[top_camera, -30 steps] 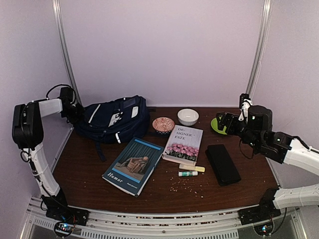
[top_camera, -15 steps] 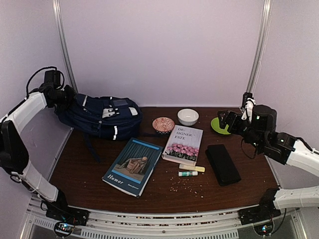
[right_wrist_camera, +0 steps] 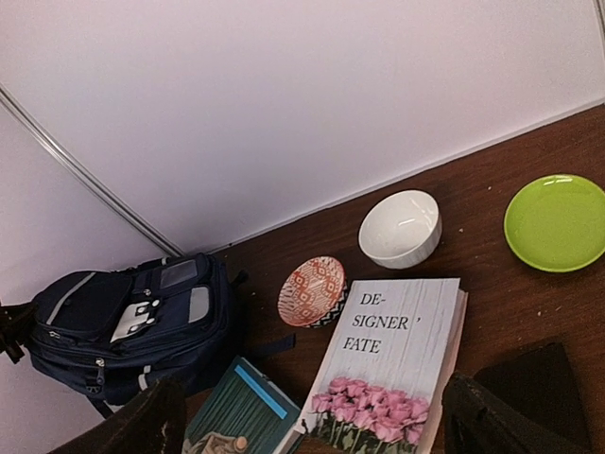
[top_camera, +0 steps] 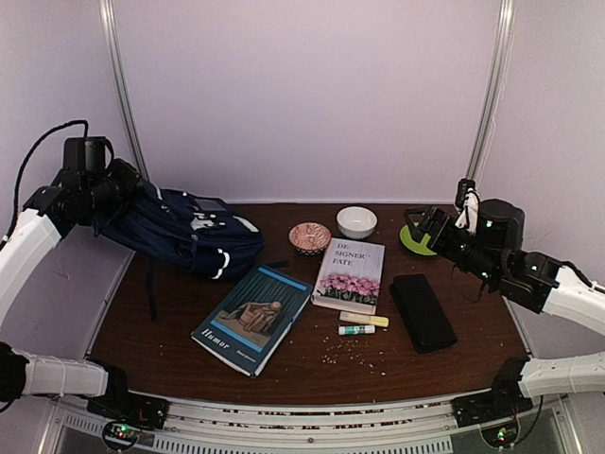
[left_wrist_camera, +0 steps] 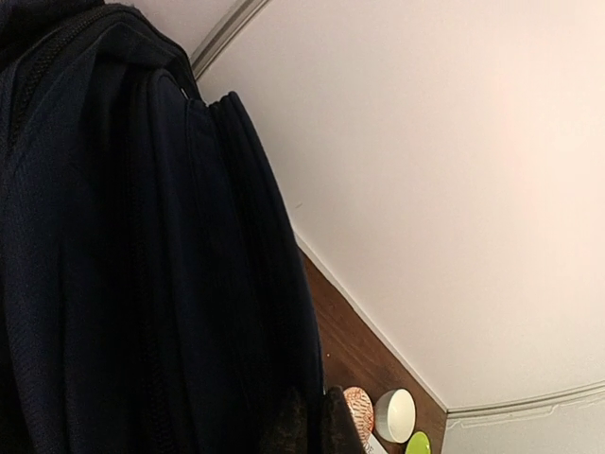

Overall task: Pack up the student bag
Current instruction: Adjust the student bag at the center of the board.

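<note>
From above, the left arm reaches high toward the far-left corner, wrist bent inward. The left hand is clenched on the top end of the student bag. The bag hangs tilted over the far-left part of the desk, grasped end up and low end near the teal book. A strap dangles from it. Whether the low end rests on the desk cannot be told. The fingers are lost against the dark fabric.

The right arm stretches in low from the right. The right hand is released, fingers spread, grasping nothing, and partly covers the green plate. Near it lie a black case and a pink-flowered book.

The left wrist view is half filled by the navy fabric, seen very close, with its seams running up the frame. The hand's own fingers cannot be picked out from the bag. At the bottom edge, small and partly cut off, are a patterned bowl, a white bowl and a sliver of the plate.

The right wrist view shows both fingers as dark blurs at the bottom corners, wide apart, touching nothing. Beyond them lie the flowered book, both bowls, the plate and the bag at far left. The black case and the teal book are cut off by the lower edge.
</note>
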`<state>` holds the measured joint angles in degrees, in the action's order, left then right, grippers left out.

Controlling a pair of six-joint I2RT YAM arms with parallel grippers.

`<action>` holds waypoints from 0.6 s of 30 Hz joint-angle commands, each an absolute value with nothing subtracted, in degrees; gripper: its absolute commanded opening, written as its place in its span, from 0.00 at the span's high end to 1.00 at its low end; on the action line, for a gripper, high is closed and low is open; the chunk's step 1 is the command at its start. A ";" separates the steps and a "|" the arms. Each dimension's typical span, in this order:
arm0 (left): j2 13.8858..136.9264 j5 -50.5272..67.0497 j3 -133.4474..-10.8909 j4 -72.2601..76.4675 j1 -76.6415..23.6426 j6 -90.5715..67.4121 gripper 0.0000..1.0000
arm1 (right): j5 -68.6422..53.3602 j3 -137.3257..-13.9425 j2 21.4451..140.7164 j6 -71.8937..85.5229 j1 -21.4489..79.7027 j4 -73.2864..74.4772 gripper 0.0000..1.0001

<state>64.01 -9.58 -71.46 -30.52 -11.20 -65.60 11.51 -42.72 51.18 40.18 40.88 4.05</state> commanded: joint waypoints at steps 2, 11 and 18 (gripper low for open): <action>58.56 -18.70 -66.02 -19.83 -18.96 -71.34 1.00 | 8.51 -43.60 55.23 51.31 44.60 -0.51 0.06; 54.29 -23.55 -50.72 -13.37 -28.10 -76.11 1.00 | 6.38 -47.08 69.81 70.17 54.99 -10.40 0.06; 52.22 -20.57 -41.45 -11.80 -32.05 -76.19 1.00 | 5.20 -55.87 81.40 73.04 60.55 -11.71 0.06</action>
